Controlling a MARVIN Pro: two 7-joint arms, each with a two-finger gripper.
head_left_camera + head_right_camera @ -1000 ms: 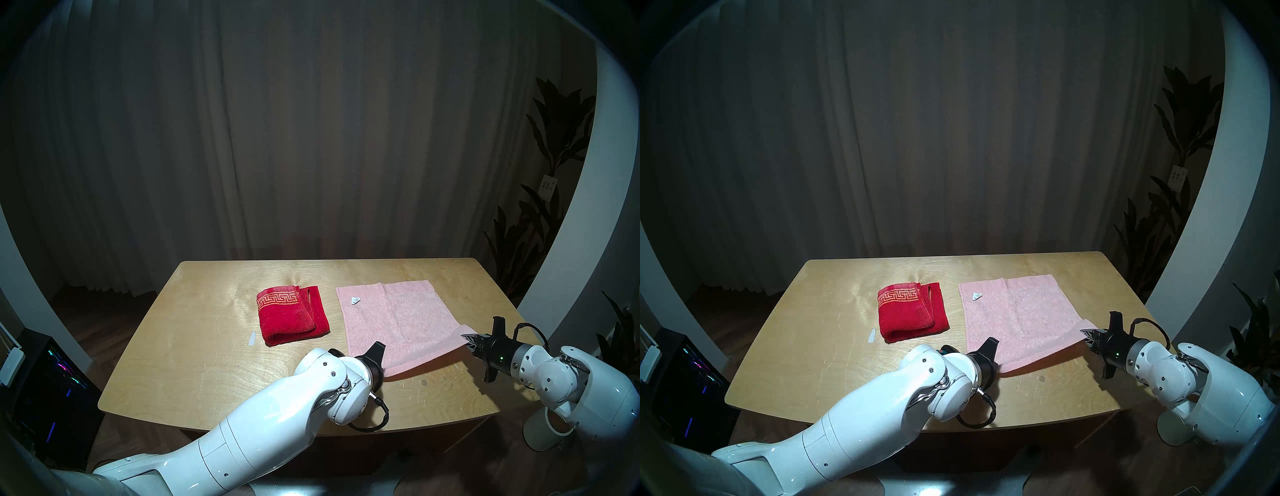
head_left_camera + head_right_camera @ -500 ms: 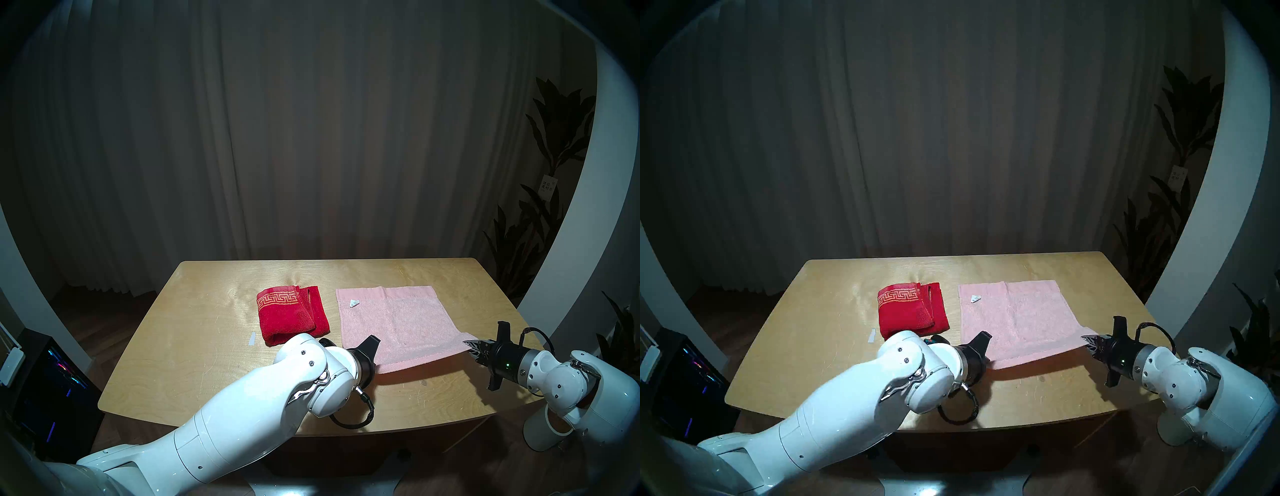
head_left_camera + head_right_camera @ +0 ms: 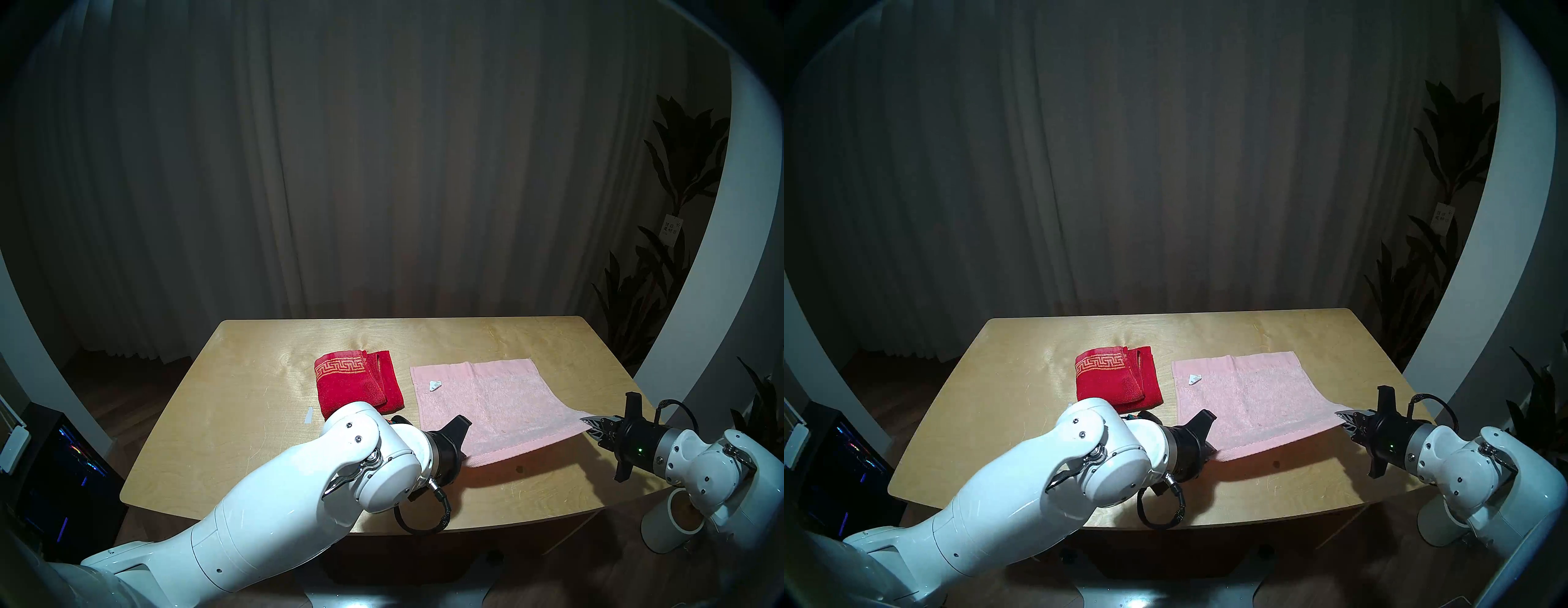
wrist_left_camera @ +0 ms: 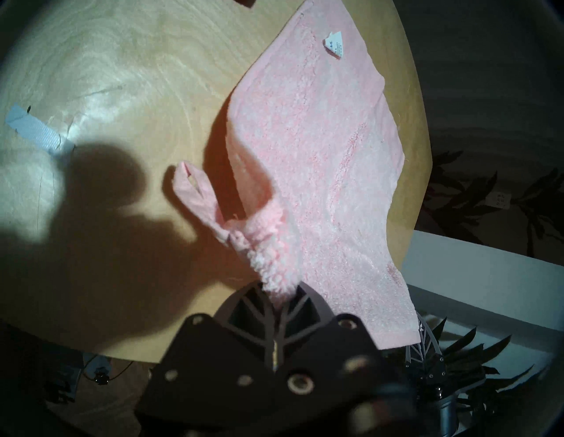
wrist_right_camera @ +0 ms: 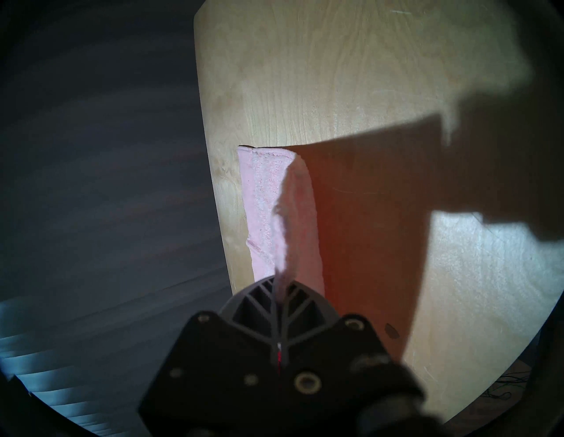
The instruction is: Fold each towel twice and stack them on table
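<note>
The red towel [image 3: 358,384] [image 3: 1117,380] lies folded at the middle of the table [image 3: 237,424], gold key border facing up. To its right the pink towel [image 3: 492,403] [image 3: 1250,395] is spread out, its near edge lifted off the wood. My left gripper [image 4: 279,293] is shut on the towel's near left corner, by the corner loop [image 4: 195,195]. At the near right corner my right gripper [image 3: 592,424] [image 5: 279,287] is shut on the pink towel [image 5: 262,207]. The far edge still rests on the table.
A strip of white tape [image 3: 308,415] lies left of the red towel. A small dark spot [image 3: 518,469] marks the wood under the lifted edge. Plants [image 3: 662,254] stand off the right side, a white cylinder [image 3: 674,526] on the floor, a lit computer [image 3: 55,467] at left.
Both grippers kept their hold and drew the pink towel toward me and a little right. Its far edge slid nearer. The right gripper moved right, and the left elbow swung left.
</note>
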